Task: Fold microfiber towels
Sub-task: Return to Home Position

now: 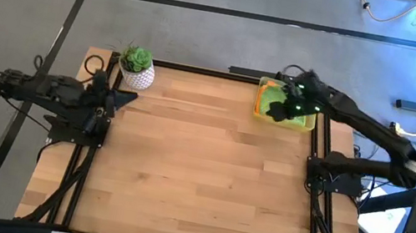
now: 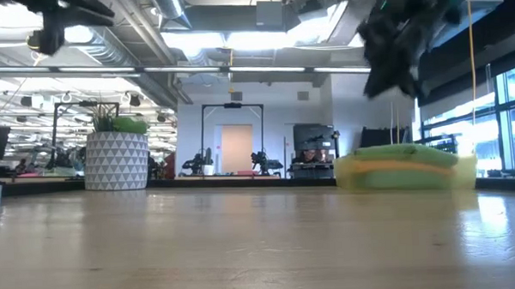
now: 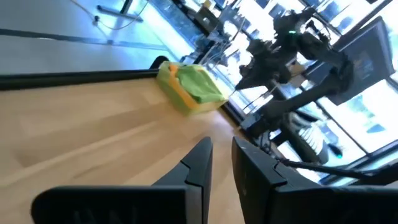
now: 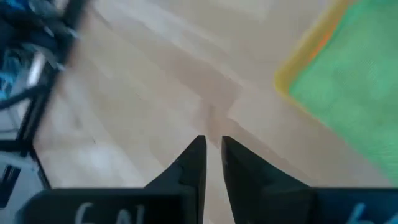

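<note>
the near half of the wooden table lies bare, with no cloth spread on it, which suggests the folding itself is done; at its left edge the left gripper sits drawn back and folded over its own base, jaws almost together on nothing, judged a parked pose that keeps the arm out of the working area; beyond it, in the far left corner, a potted plant stands apart from the work; in the far right corner the yellow tray holds the stacked microfiber towels, the lime green towel folded flat on top and an orange towel showing as a band beneath, while any teal cloths below cannot be seen; the right gripper hangs above the tray's table-side edge, clear of the stack, jaws nearly closed and empty, a posture consistent with release completed and the arm due to retract to rest without dragging the top cloth
</note>
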Robot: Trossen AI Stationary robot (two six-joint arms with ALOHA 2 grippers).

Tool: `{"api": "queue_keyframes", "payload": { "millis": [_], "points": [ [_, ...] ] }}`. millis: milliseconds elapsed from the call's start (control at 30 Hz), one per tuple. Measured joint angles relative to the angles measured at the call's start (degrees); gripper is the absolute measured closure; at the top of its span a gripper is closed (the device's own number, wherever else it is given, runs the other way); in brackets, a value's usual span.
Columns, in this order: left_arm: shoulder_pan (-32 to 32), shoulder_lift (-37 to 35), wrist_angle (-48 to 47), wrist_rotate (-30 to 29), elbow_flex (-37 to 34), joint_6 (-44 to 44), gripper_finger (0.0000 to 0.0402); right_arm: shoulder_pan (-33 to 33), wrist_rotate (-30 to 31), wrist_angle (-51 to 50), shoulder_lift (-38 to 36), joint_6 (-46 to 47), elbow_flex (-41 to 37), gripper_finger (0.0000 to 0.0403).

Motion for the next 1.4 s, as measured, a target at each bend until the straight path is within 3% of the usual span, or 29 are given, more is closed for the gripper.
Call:
{"api": "queue_keyframes", "payload": {
  "millis": [167,233,467,567,767,933,1067,1167,1267,1333,1400],
  "points": [
    [0.0,-4.4,6.0,-0.1,-8.7,-2.1,0.0347,3.5,9.8,0.7,-14.0,-0.6,-0.5,0.035],
    [0.0,-6.3,8.9,-0.2,-12.6,-3.5,0.0347,4.2,10.9,2.9,-19.0,1.0,-3.0,0.035],
    [-0.1,-12.6,20.2,1.7,-24.8,-8.1,0.0347,7.3,-3.0,23.7,-33.4,18.6,-23.2,0.035],
    [-1.0,-14.9,21.4,3.4,-28.0,-11.5,0.0347,10.3,-3.5,34.1,-39.4,27.1,-32.4,0.035],
    [-5.1,-17.1,21.6,1.3,-29.7,-13.9,0.0347,21.1,9.0,43.7,-52.9,39.4,-45.1,0.035],
    [-9.4,-17.1,22.6,-2.8,-30.5,-13.8,0.0347,32.7,23.1,44.4,-60.2,40.7,-48.8,0.035],
    [-13.3,-17.0,29.0,-5.6,-33.6,-13.4,0.0352,40.8,32.5,44.3,-61.3,38.0,-49.9,0.035],
    [-15.3,-16.5,29.6,-11.0,-33.8,-7.9,0.0372,44.2,36.9,41.8,-61.2,32.3,-51.0,0.035],
    [-15.3,-16.5,29.5,-14.1,-33.8,0.9,0.0396,44.8,37.8,42.2,-59.3,15.7,-50.9,0.035],
    [-15.3,-16.5,29.5,-13.6,-33.8,8.2,0.0396,44.8,37.8,42.0,-58.6,1.6,-50.9,0.035],
    [-15.3,-16.3,29.5,-13.7,-33.8,17.6,0.039,44.8,37.0,42.0,-58.5,-6.8,-50.9,0.035]
  ]
}}
